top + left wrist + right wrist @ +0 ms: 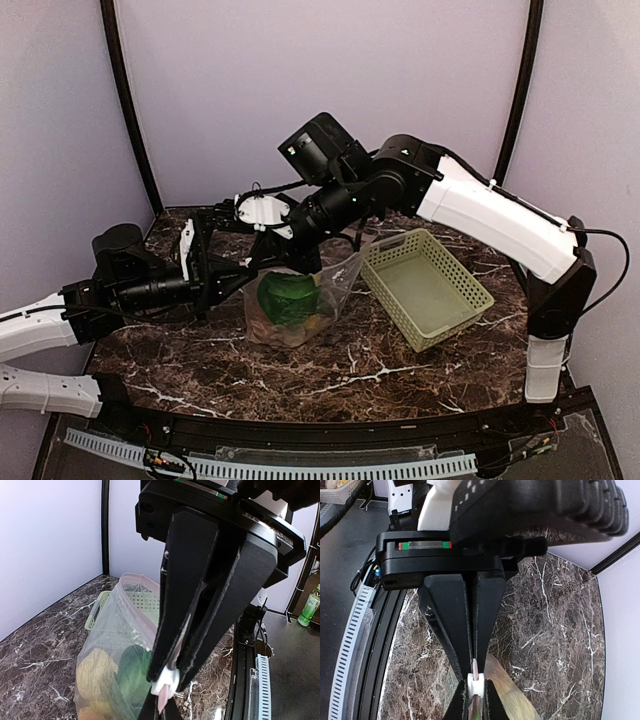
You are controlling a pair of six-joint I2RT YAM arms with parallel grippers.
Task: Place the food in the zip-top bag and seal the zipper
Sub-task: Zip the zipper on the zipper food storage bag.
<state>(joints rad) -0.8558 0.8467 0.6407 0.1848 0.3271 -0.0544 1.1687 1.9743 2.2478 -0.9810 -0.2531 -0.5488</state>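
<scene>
No legible text, brand or number in any view. Pale sticker (291, 150) on black camera housing (322, 140): too small to read. Green plastic bottle (310, 606) label: blurred. Red-and-green strip (425, 545) on right end effector (475, 692): no characters discernible.

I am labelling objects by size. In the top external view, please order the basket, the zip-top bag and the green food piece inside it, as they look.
1. light-green basket, largest.
2. zip-top bag, smaller here, though it is crumpled, not flat.
3. green food piece inside the bag, clearly smallest.
</scene>
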